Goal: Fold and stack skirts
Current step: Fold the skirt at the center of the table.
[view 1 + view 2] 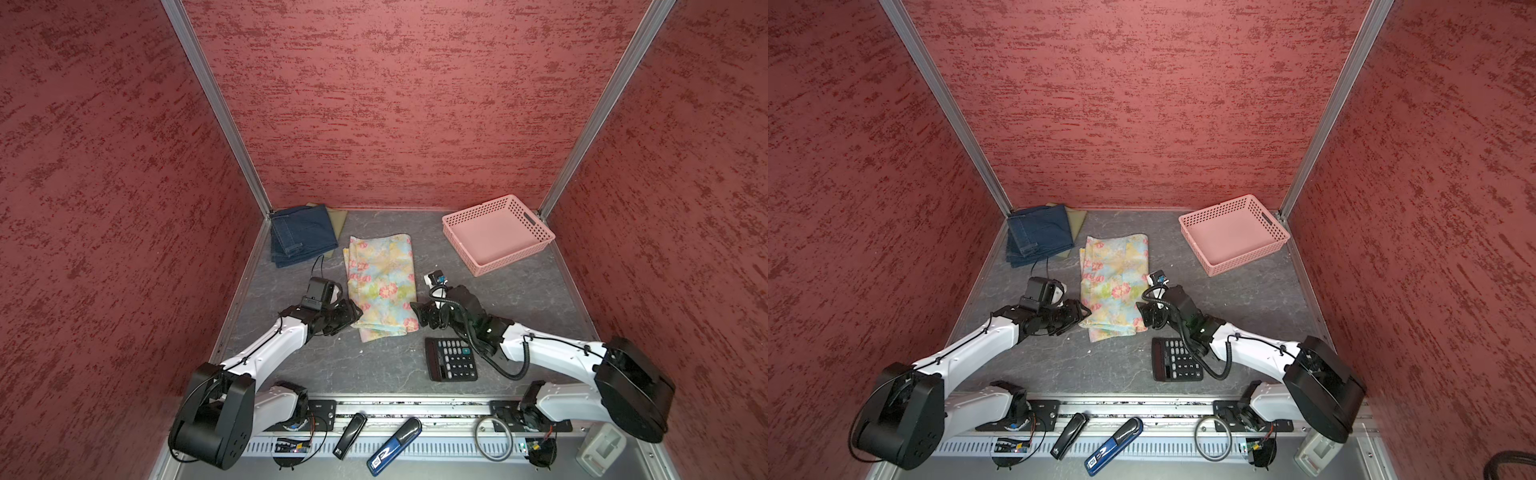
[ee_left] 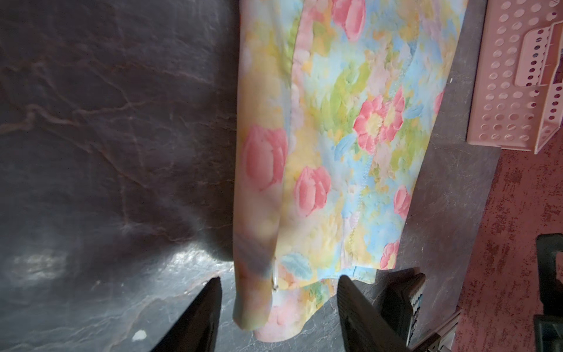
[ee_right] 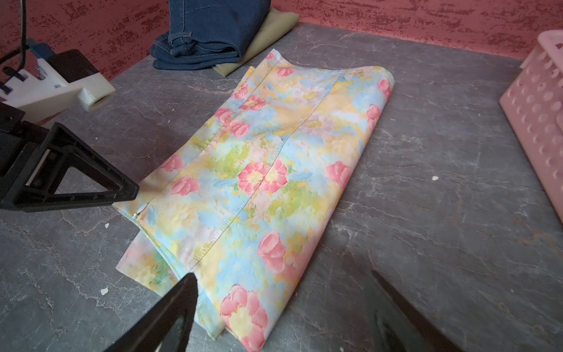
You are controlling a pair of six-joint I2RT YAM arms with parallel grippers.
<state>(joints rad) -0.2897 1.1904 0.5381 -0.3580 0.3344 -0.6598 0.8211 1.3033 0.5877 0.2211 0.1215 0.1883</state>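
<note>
The folded floral skirt [image 1: 380, 286] [image 1: 1115, 282] lies flat mid-table. The dark blue denim skirt [image 1: 301, 235] [image 3: 210, 27] sits folded on top of the olive-green skirt [image 1: 337, 218] [image 3: 271, 36] in the far left corner. My left gripper [image 1: 353, 313] [image 2: 280, 279] is open at the floral skirt's [image 2: 335, 137] near left corner, its fingers astride the cloth with gaps on both sides. My right gripper [image 1: 417, 309] [image 3: 282, 274] is open at the near right corner of the floral skirt [image 3: 268, 170], holding nothing.
An empty pink perforated basket [image 1: 498, 241] [image 1: 1233, 235] stands at the far right. A black calculator [image 1: 451, 359] lies under the right arm near the front. A black stapler [image 1: 349, 434] and a blue one [image 1: 395, 446] rest on the front rail. Red walls enclose three sides.
</note>
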